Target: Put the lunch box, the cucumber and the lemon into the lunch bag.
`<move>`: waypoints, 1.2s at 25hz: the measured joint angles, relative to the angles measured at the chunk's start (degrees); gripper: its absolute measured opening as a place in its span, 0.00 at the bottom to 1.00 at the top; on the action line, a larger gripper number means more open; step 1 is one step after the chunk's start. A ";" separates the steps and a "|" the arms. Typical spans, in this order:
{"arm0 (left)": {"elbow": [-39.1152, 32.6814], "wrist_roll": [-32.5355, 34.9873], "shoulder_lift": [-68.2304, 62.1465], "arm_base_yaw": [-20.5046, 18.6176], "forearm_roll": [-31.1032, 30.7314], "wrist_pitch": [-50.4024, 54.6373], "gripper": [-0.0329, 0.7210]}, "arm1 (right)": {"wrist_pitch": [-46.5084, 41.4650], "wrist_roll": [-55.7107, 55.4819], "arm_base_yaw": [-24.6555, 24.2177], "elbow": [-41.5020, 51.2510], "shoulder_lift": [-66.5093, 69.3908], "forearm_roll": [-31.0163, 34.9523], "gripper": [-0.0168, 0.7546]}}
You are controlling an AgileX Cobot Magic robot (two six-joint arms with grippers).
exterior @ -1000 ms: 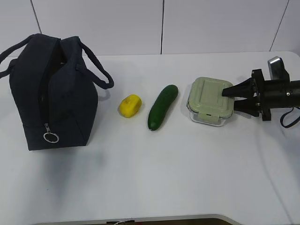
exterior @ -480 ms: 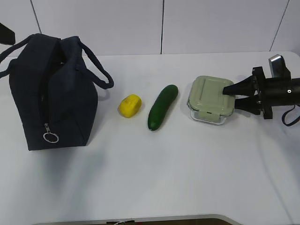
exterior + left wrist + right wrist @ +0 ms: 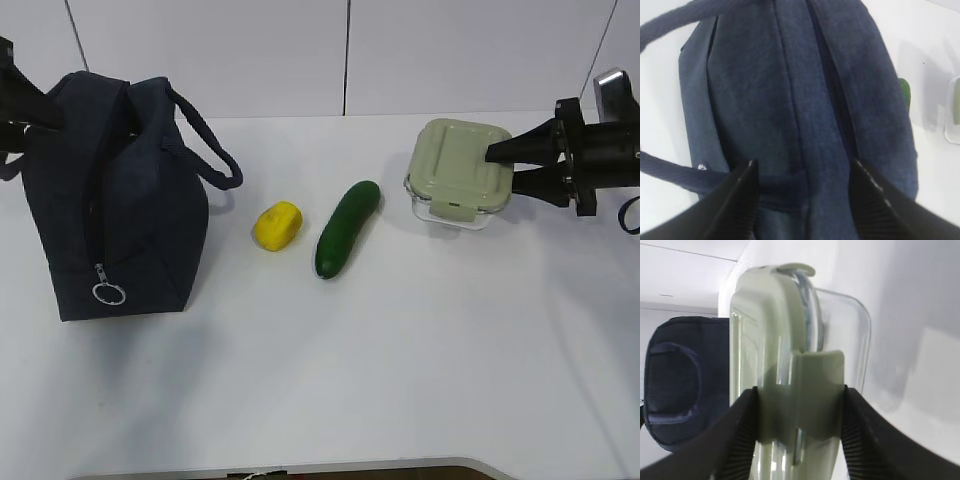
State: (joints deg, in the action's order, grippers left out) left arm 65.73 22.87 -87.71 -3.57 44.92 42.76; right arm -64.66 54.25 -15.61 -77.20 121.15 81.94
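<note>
My right gripper (image 3: pixel 508 166) is shut on the lunch box (image 3: pixel 458 172), a clear glass container with a pale green lid, and holds it above the table at the right; its fingers clamp the lid's clip side (image 3: pixel 800 390). The cucumber (image 3: pixel 347 228) and the yellow lemon (image 3: pixel 278 225) lie on the table in the middle. The navy lunch bag (image 3: pixel 115 200) stands at the left, its zipper ring pull (image 3: pixel 108 292) low on the front. My left gripper (image 3: pixel 802 167) is open, just above the bag's top (image 3: pixel 790 100); only its edge shows in the exterior view, at the far left.
The white table (image 3: pixel 350 380) runs to a front edge near the bottom of the exterior view. A white panelled wall (image 3: pixel 400 50) stands behind. The bag's loop handle (image 3: pixel 215 150) hangs toward the lemon.
My right gripper has lifted the lunch box off the table, up and slightly right. My left gripper has come into view at the bag's far left top.
</note>
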 joint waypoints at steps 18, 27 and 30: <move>0.44 0.12 -3.93 0.04 2.38 1.14 0.08 | 0.00 -1.40 10.03 0.00 -5.15 8.49 0.51; 0.44 0.44 -0.52 0.04 1.59 4.66 0.07 | -0.11 -2.34 20.35 -6.20 -5.25 9.67 0.51; 0.44 0.44 1.74 0.04 1.59 6.06 0.07 | -0.58 -3.71 23.03 -10.70 -5.25 9.67 0.51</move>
State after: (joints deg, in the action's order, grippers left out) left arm 66.17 23.32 -85.98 -3.53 46.51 48.82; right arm -65.24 50.54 7.43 -87.91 115.90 91.61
